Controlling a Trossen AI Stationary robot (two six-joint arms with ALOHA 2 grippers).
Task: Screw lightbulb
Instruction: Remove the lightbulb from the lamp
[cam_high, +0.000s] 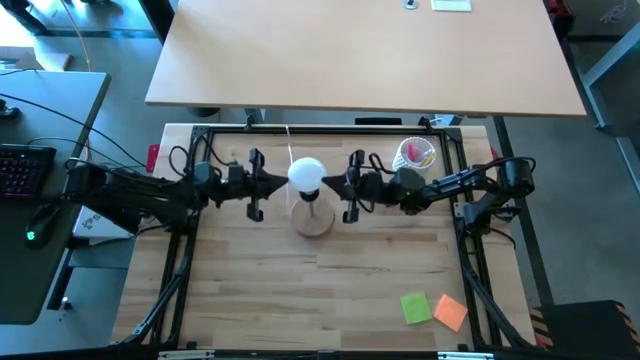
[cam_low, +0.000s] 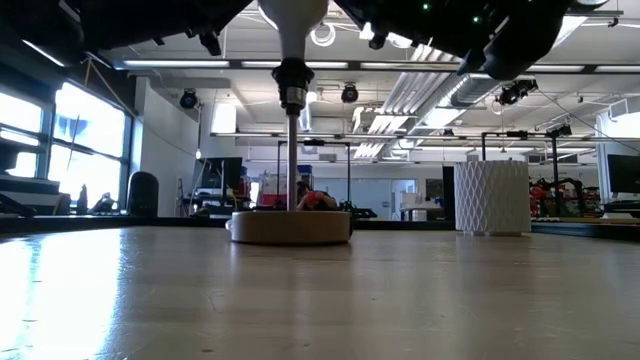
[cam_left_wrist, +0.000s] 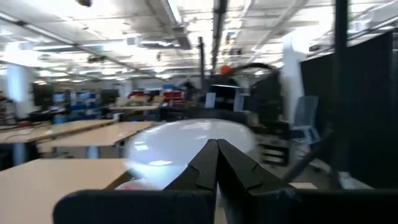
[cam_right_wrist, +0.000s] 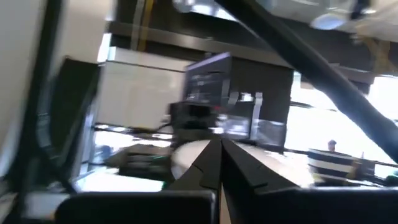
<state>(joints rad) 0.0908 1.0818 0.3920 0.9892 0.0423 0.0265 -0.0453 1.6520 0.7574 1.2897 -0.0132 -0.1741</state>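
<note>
High view: the lightbulb (cam_high: 307, 173) sits on top of the lamp stem, over the round wooden lamp base (cam_high: 313, 220), toward the far side of the tabletop (cam_high: 320, 290). The left claw (cam_high: 281, 182) points at the bulb from one side, the right claw (cam_high: 329, 183) from the other, both tips just beside the globe. A white cup (cam_high: 416, 154) stands near the far right corner; green sticky note (cam_high: 416, 307) and orange sticky note (cam_high: 451, 312) lie near the front right edge. The front half of the tabletop is otherwise bare.

Low view: bulb neck (cam_low: 291, 40) enters the black socket (cam_low: 291, 80); the globe and both claws are cut off at the top edge.

Left wrist view: fingers (cam_left_wrist: 205, 168) pressed together, closed on nothing; bulb blurred just beyond.

Right wrist view: fingers (cam_right_wrist: 208, 165) likewise pressed together; surroundings hard to make out.
</note>
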